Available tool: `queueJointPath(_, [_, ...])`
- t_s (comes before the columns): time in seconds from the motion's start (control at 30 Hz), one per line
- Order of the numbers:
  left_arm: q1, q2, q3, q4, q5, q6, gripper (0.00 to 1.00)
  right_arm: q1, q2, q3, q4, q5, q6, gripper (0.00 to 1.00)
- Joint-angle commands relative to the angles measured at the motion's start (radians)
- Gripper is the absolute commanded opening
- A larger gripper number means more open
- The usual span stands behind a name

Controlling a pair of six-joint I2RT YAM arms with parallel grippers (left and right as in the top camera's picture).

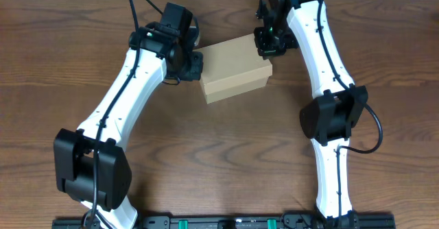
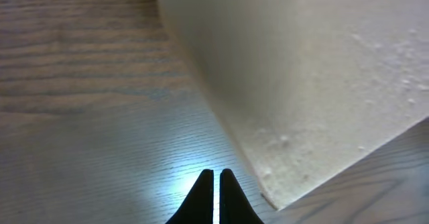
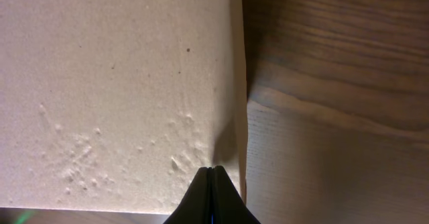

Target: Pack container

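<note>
- The container (image 1: 234, 68) lies on the wooden bench (image 1: 226, 153) toward its far side, lid flap down, turned askew to the bench edge, between the two arms.
- The left pincer (image 2: 216, 176) is pinched together with nothing in it; its tips point at bare wood just beside the container's left end.
- The right pincer (image 3: 211, 170) is likewise closed and empty, its tips over the container's top, close to the edge.
- Whether either pincer touches the cardboard, I cannot tell.

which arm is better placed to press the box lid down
Right, probably: right gripper, shut, sits over the box top near its edge; left gripper, shut, points at table beside the box.
</note>
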Motion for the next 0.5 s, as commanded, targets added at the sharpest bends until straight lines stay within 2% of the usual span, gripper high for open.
queueJointPath(0.0, [-0.02, -0.003, 0.001, 0.01, 0.018, -0.007, 0.06, 0.01, 0.011, -0.006, 0.001, 0.006, -0.024, 0.01])
queueJointPath(0.47, [-0.063, 0.039, -0.001, -0.015, 0.032, -0.068, 0.06, 0.031, 0.011, -0.007, 0.004, 0.007, -0.032, 0.01])
